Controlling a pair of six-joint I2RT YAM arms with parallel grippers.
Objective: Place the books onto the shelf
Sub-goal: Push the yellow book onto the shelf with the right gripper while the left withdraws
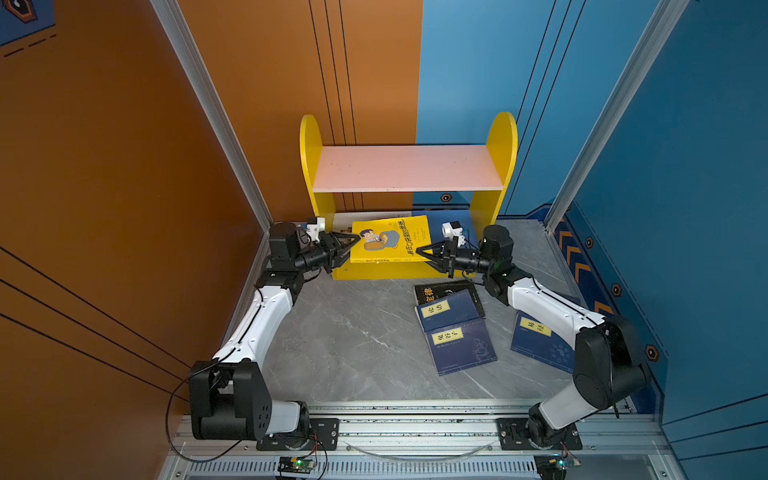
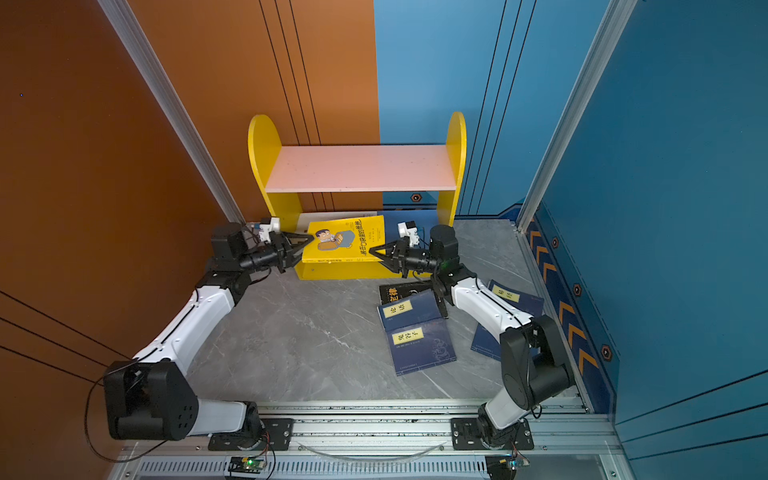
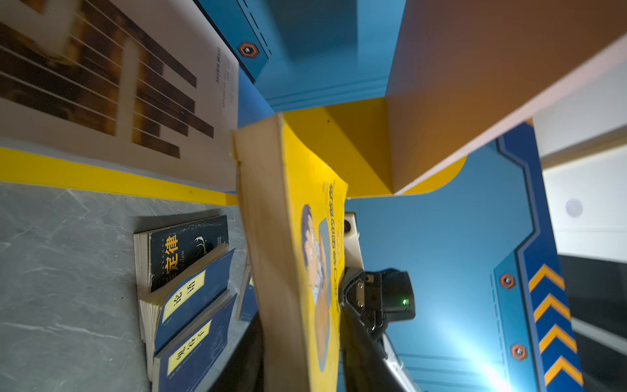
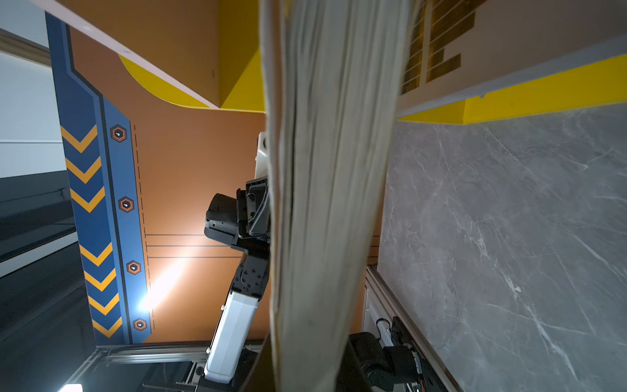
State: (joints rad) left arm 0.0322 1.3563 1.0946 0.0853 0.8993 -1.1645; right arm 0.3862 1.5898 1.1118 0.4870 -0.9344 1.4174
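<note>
**Figure.** The tabletop (image 1: 353, 340) is carrying the shelf (image 1: 503, 137) at its far side, and the pink board (image 1: 407, 166) is lying bare. The white book (image 1: 343, 220) is lying flat on the lower tier, left. The yellow book (image 1: 390, 241) is hanging tilted over the front of that tier, between the two arms. Navy books (image 1: 461, 345) and a black book (image 1: 440, 289) are waiting on the tabletop, near right.

The right gripper (image 1: 419, 249) is clamping the yellow book's right edge. The left gripper (image 1: 355, 241) is sitting at its left edge, but whether its jaws are apart or together cannot be told.

Likely hazards:
- The limp paperback, pinched at one thin edge, is liable to sag or pivot out and drop off the front.
- If pushed inward, its far corner could be snagging the white book.
</note>
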